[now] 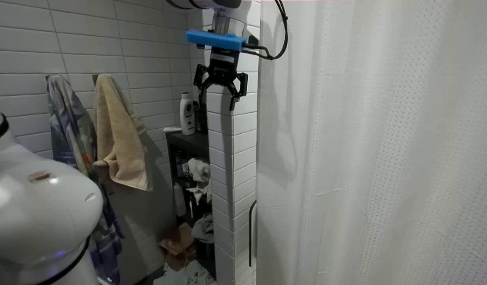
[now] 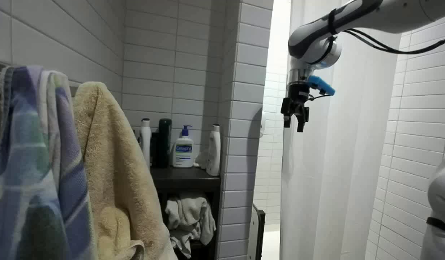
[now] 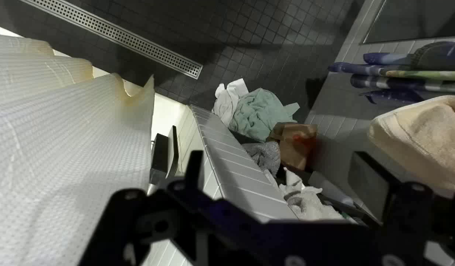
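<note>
- Shower curtain (image 1: 366,138) fills frame right in an exterior view; a sideways swing could snag it.
- Gripper (image 1: 217,102), upper centre: fingers apart, empty.
- Lowered blindly, I reckon, it could clip the tiled pillar (image 1: 244,158).

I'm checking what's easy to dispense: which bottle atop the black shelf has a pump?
The white Cetaphil bottle with the blue pump, in an exterior view; the other bottles visible there show no pump.
</note>
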`<state>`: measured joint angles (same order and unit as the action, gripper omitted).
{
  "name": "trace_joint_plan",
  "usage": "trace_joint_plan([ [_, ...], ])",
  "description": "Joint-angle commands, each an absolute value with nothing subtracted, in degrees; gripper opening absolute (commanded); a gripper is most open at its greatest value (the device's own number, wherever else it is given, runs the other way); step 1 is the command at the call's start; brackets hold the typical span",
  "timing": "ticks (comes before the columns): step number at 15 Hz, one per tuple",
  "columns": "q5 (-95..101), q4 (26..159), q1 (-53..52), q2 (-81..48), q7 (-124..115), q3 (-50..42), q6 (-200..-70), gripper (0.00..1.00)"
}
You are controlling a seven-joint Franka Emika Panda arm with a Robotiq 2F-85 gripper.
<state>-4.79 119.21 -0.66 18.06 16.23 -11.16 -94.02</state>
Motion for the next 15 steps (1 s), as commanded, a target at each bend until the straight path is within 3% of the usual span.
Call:
trace_joint_plan([
  [1, -5.1, 119.1, 0.8, 17.9, 16.6, -9.9, -93.9, 1.00],
  [15, -9.8, 123.1, 0.2, 19.2, 13.5, -8.3, -94.9, 1.00],
])
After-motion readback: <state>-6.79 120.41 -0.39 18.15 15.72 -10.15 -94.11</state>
